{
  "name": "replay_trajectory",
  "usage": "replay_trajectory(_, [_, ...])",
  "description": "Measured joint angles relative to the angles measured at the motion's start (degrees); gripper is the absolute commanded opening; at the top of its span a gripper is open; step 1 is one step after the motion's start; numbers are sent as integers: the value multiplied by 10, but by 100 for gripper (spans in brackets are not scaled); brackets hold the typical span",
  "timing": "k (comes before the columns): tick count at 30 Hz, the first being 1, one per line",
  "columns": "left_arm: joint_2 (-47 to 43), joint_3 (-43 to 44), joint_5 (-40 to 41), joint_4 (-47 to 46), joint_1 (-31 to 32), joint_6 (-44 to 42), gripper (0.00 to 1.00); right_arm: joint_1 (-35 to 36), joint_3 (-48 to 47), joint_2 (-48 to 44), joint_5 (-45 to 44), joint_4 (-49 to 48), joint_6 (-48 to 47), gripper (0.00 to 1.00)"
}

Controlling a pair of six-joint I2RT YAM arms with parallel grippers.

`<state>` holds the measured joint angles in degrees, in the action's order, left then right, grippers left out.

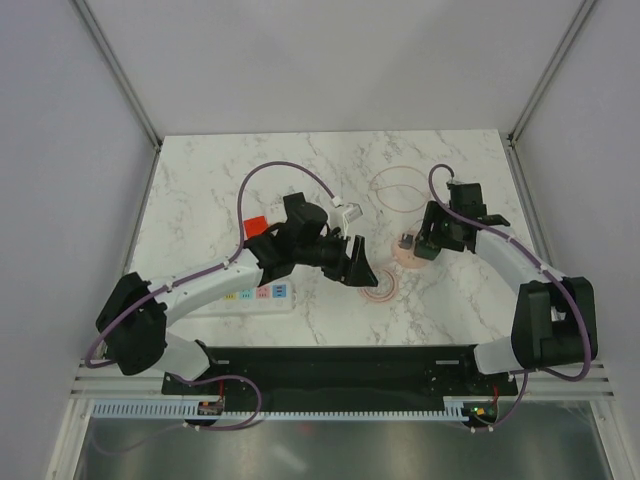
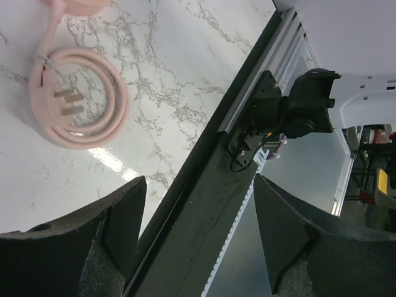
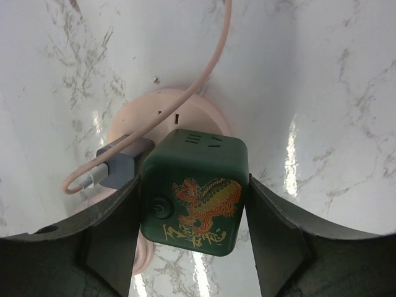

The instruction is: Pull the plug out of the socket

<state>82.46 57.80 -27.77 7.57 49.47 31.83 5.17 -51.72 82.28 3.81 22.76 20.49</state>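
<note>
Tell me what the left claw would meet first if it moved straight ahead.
Likely the black rail at the near edge of the table, seen between the fingers of the left claw; depth is unclear.

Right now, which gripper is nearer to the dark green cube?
Right. The right gripper has its fingers against both sides of the green cube; the left gripper hangs open to the cube's left, apart from it.

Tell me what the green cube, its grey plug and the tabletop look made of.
Green cube: likely moulded plastic, semi-matte dark green, rounded edges, printed figure on one face.
Grey plug: metal or metal-look plastic, satin sheen; cannot tell which.
Tabletop: marble look, glossy, grey veins with lamp glare; stone or laminate unclear.
</note>
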Motion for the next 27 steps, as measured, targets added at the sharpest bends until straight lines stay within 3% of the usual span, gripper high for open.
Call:
replay_trajectory(7, [22,0,-29,-18,0,9,70,56,33,-49,13,34,-1,42])
replay_trajectory(15, [54,0,-27,-34,0,19,71,114,60,-102,20,99,20,45])
replay_trajectory(22, [87,0,17,-35,0,18,62,117,63,-107,30,108,20,60])
replay_trajectory(27, [106,0,31,-44,0,18,65,119,54,-105,23,129,5,70])
